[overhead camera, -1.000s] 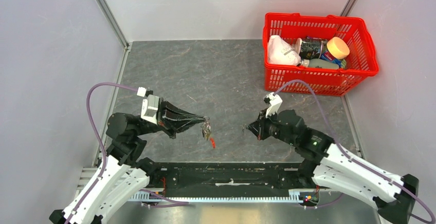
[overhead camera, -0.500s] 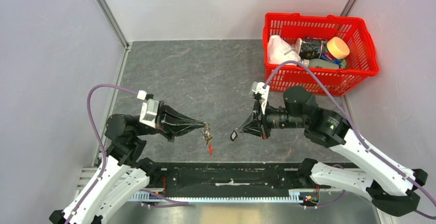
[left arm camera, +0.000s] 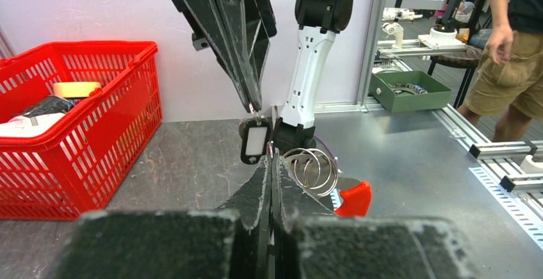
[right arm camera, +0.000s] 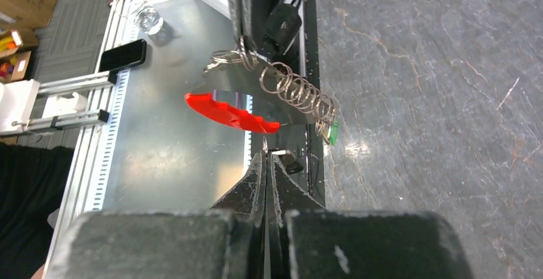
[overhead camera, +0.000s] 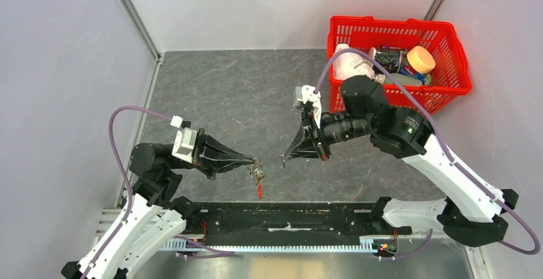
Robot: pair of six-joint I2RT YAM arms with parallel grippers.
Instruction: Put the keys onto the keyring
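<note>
Left gripper (overhead camera: pixel 254 161): jaws pressed together on the keyring (overhead camera: pixel 257 175), holding it in the air above the near middle of the table (overhead camera: pixel 211 93).
Keyring: a cluster of wire rings, with a rigid metal piece's wavy red grip (overhead camera: pixel 259 191) hanging on the near side.
Right gripper (overhead camera: pixel 284 160): pinched closed on a small dark key (left arm camera: pixel 254 141), which dangles from its tip.
Gap: the dark key hangs just to the right of the rings. From the left wrist view it looks close but not touching.
Done so far: the green-headed key (right arm camera: pixel 333 132) sits at the end of the rings and seems to be on already.
Left to do: threading the dark key on. I cannot make out the brass one anywhere.
Far right: the red basket (overhead camera: pixel 397 100) of odds and ends, well away from the work.
</note>
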